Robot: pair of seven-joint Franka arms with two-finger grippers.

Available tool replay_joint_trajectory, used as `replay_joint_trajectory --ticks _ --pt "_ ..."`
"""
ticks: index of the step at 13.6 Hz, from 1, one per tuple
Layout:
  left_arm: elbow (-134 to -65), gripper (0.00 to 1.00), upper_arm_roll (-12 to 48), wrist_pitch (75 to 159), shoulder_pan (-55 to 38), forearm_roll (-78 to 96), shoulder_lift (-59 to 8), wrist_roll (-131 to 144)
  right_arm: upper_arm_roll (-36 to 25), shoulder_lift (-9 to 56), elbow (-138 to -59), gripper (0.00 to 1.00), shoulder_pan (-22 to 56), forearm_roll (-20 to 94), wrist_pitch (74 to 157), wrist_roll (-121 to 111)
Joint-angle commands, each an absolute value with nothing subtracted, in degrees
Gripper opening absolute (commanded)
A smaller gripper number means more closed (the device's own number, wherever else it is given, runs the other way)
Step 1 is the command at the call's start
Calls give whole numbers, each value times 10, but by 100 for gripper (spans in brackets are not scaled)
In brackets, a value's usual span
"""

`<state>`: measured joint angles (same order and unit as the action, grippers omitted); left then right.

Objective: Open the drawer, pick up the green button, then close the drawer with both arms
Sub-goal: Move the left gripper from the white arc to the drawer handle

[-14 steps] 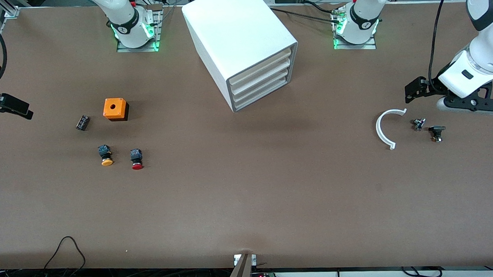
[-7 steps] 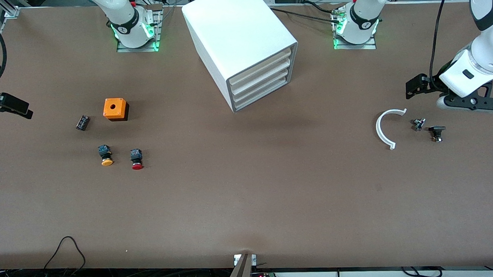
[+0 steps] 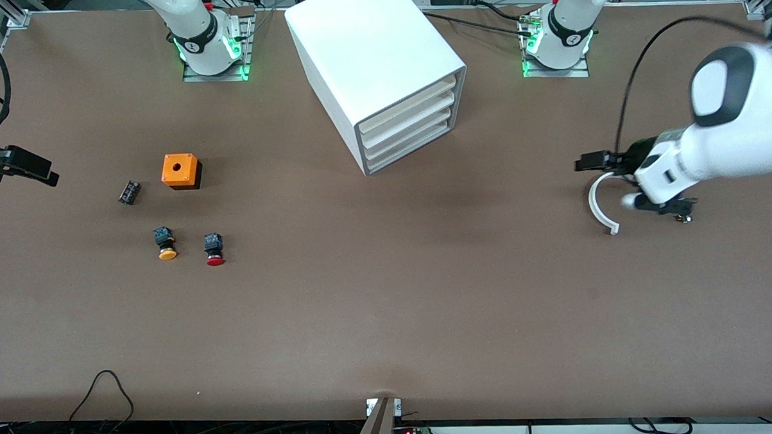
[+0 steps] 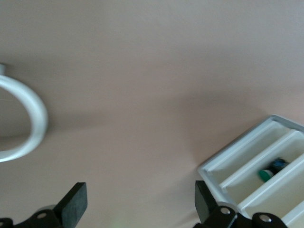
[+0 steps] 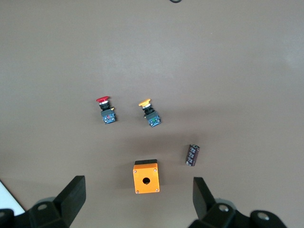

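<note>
The white cabinet [image 3: 380, 63] stands between the two arm bases, its four cream drawer fronts [image 3: 408, 123] all pushed in. In the left wrist view the stacked drawers [image 4: 247, 173] show from the front, and the green-capped button [image 4: 266, 174] lies in one of them. My left gripper [image 3: 593, 162] [image 4: 140, 206] hangs open and holds nothing, over the white curved piece toward the left arm's end of the table. At the right arm's end my right gripper [image 3: 28, 168] [image 5: 137, 197] waits open and holds nothing, looking down on the orange box.
A white curved piece [image 3: 596, 204] [image 4: 33, 118] lies under the left gripper, with small black parts [image 3: 684, 218] beside it. Toward the right arm's end lie an orange box [image 3: 181, 171] [image 5: 146, 178], a black cylinder [image 3: 129, 192], a yellow button [image 3: 165, 245] and a red button [image 3: 214, 250].
The left arm has swung round, and its gripper has moved toward the cabinet to hang over the white curved piece. It now covers one small black part. The right gripper has barely shifted.
</note>
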<state>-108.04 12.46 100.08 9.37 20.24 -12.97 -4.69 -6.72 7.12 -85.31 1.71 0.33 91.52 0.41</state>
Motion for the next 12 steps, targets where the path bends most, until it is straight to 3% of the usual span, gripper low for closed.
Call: replay_joint_trajectory --ticks 1,5,12 --pt "-1130 100 153 1053 70 270 -162 -56 -62 66 -862 100 19 13 920 14" --pt "-1147 100 172 1077 -2 367 -231 -57 -62 76 -862 100 33 26 934 14" --pt "-1244 100 186 1137 -36 567 -280 -269 -62 110 -856 100 90 30 947 13"
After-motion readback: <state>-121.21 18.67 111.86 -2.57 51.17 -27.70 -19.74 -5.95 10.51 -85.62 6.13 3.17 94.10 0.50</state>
